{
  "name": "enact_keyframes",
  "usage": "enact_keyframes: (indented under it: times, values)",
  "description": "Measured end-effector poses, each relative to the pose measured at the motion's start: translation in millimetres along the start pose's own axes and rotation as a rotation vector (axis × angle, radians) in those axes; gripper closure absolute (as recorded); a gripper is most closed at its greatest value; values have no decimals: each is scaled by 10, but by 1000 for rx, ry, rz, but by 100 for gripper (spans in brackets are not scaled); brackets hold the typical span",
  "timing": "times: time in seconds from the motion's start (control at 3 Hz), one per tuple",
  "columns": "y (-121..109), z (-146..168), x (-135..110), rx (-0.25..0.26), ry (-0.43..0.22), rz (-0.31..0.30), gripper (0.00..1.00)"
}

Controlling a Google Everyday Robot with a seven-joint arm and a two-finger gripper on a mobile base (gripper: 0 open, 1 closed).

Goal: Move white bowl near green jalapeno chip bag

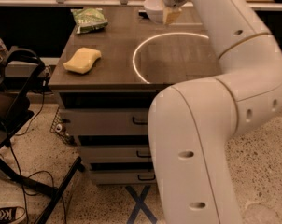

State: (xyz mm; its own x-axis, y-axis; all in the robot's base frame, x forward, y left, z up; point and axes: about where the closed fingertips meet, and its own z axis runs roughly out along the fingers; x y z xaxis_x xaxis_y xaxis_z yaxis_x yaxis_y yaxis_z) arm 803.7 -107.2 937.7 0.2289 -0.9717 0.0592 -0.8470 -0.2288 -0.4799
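Wooden table [114,48] holds green jalapeno chip bag [89,18] at far-left corner; gripper [170,14], fingers clamped on white bowl [152,8], above far edge.

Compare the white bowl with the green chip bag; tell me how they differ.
The white bowl is round, smooth and plain; the green jalapeno chip bag is flat and crinkled. The bowl is held at its rim by the gripper over the far edge of the table; the bag lies free at the far left corner. Both are toward the back.
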Motion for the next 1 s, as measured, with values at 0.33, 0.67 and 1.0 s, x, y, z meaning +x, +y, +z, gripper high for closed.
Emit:
enact_keyframes:
  times: [0.33,0.67,1.0]
  values:
    - [-262,249,-398,58,-106,-42,100]
    - [-319,390,-459,72,-115,-53,100]
    - [-530,835,-653,150,-180,-74,100]
